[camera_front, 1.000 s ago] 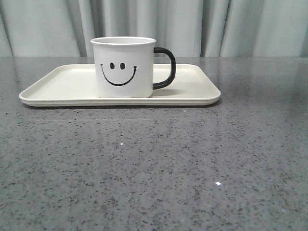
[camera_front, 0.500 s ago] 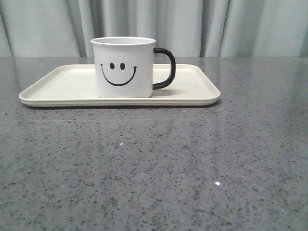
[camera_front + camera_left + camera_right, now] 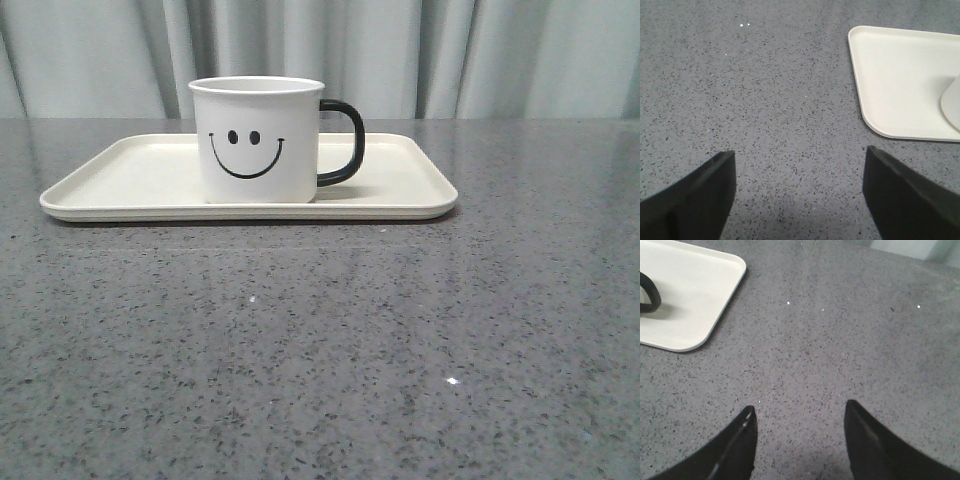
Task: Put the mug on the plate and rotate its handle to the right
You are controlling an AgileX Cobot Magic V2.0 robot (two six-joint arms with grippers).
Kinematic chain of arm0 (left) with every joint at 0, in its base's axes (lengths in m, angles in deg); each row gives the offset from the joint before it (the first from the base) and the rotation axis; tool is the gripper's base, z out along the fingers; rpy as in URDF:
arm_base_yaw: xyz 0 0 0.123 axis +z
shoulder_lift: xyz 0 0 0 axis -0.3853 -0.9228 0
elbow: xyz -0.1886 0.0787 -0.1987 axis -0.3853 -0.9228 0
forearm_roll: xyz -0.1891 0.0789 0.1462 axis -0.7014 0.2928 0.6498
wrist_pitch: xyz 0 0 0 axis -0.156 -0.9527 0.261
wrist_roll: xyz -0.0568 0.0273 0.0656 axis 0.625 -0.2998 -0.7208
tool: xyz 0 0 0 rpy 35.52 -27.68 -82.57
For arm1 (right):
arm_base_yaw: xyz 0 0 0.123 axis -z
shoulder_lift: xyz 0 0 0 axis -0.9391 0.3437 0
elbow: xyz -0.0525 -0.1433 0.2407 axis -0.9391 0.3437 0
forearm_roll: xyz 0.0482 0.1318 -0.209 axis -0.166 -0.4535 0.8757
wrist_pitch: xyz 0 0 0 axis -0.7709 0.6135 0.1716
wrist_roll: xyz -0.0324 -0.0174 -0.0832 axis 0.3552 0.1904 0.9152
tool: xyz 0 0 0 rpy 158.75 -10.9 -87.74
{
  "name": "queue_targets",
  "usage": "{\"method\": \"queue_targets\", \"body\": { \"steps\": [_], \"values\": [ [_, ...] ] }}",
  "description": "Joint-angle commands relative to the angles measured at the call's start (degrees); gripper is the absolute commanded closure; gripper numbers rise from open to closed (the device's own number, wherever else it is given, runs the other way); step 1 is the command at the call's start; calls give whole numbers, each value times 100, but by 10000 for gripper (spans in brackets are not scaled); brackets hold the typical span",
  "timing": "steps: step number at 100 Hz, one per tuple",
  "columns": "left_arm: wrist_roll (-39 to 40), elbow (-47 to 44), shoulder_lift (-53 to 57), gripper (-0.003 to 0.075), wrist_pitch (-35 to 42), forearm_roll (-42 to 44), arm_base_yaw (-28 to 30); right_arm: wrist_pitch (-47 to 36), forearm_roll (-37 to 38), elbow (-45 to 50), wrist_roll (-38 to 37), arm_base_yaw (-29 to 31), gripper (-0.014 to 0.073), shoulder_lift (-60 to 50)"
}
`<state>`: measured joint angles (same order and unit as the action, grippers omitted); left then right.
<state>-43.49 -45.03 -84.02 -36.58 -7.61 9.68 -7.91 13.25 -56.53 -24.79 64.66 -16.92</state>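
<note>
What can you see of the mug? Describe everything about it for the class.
The mug is white and straight-sided, with a rolled rim, a black smiley face toward the camera and a glossy black loop handle pointing to the robot's right. It stands upright on the cream plate, near its middle. Nothing else touches it; its contents are hidden.

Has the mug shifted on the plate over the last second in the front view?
No. The mug stands at the same spot on the plate, its handle pointing right, unchanged against the plate's rim and the curtain folds behind.
</note>
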Motion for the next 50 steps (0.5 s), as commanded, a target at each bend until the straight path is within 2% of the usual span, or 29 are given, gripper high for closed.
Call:
{"method": "queue_targets", "body": {
  "steps": [1,42,50],
  "values": [
    [41,151,-7,208,399,38,15,-598,2,96,-94,44,188,-205],
    [41,151,-7,209,399,38,15,-640,2,231,-94,44,192,-366],
    [41,151,-7,235,399,38,15,-651,2,231,-94,44,254,-366]
  ]
}}
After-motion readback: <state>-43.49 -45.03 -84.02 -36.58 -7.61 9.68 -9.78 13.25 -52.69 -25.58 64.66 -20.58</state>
